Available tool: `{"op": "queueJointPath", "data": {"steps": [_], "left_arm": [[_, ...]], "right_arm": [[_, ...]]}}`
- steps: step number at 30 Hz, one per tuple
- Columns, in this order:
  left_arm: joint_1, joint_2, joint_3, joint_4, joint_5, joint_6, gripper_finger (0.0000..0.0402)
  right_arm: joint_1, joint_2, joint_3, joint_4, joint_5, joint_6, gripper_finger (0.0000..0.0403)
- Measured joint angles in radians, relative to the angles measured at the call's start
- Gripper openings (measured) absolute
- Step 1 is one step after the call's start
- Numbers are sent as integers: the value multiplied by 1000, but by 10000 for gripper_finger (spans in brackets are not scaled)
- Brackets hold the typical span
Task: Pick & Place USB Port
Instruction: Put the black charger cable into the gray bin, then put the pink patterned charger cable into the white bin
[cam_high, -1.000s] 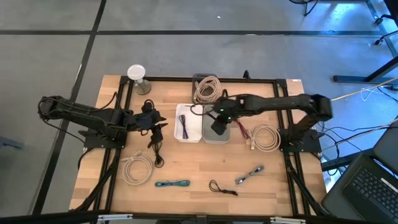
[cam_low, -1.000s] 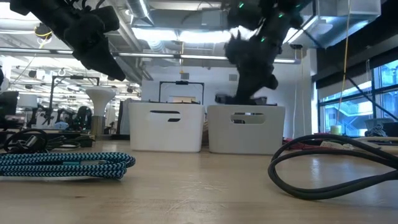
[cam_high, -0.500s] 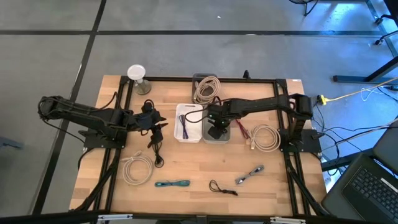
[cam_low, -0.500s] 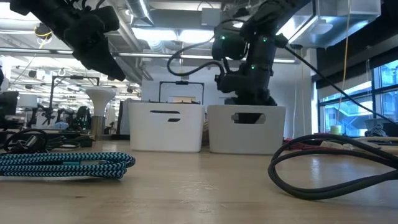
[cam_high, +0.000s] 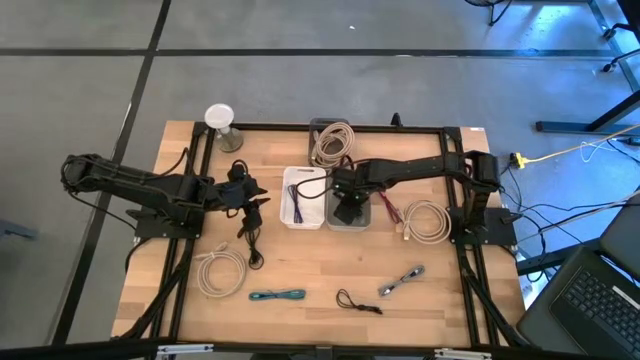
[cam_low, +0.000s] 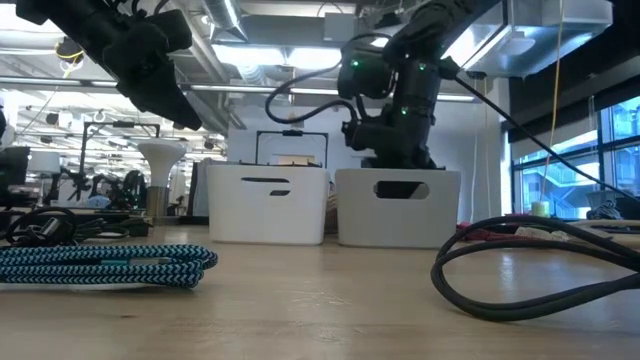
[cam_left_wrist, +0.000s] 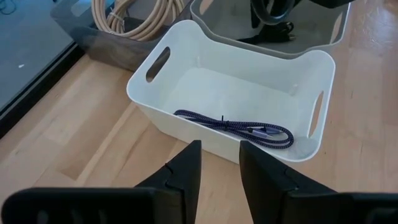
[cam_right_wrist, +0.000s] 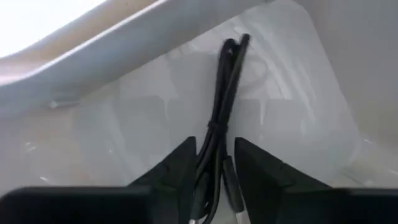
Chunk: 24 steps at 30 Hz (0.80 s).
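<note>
Two right fingers (cam_right_wrist: 186, 163) slightly parted around black cable (cam_right_wrist: 227, 87), grey bin (cam_right_wrist: 298, 124)

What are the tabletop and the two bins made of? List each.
Tabletop: looks like light wood, matte, with visible plank seams and grain.
White bin: probably plastic, smooth and slightly glossy, with moulded handle slots.
Grey bin: likely the same moulded plastic.

Two black jointed arms, left arm (cam_high: 140, 190) and right arm (cam_high: 420, 170), trailing black cables; green lights glowing on the right one.
</note>
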<state>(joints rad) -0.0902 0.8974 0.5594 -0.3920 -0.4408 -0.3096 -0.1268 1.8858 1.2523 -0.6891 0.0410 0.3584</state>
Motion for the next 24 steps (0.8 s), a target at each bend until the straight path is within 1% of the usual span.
{"op": "queueJointPath", "data": {"steps": [3,6,7,11,14,17,19,21,24], "left_arm": [[0,0,0,0,0,0,101],[0,0,0,0,0,-1,98],[0,0,0,0,0,0,98],[0,0,0,0,0,0,101],[0,0,0,0,0,0,102],[0,0,0,0,0,0,99],[0,0,0,0,0,0,98],[0,0,0,0,0,0,99],[0,0,0,0,0,0,101]], "right_arm": [[5,0,12,-2,1,-11,137],[25,0,44,-27,26,-38,142],[36,-3,59,-46,51,-52,142],[103,-45,128,-163,206,-60,137],[165,-99,167,-276,278,-45,132],[231,-163,174,-412,332,43,130],[275,-213,155,-505,365,133,130],[321,-265,116,-588,389,244,130],[384,-351,33,-627,390,410,130]]}}
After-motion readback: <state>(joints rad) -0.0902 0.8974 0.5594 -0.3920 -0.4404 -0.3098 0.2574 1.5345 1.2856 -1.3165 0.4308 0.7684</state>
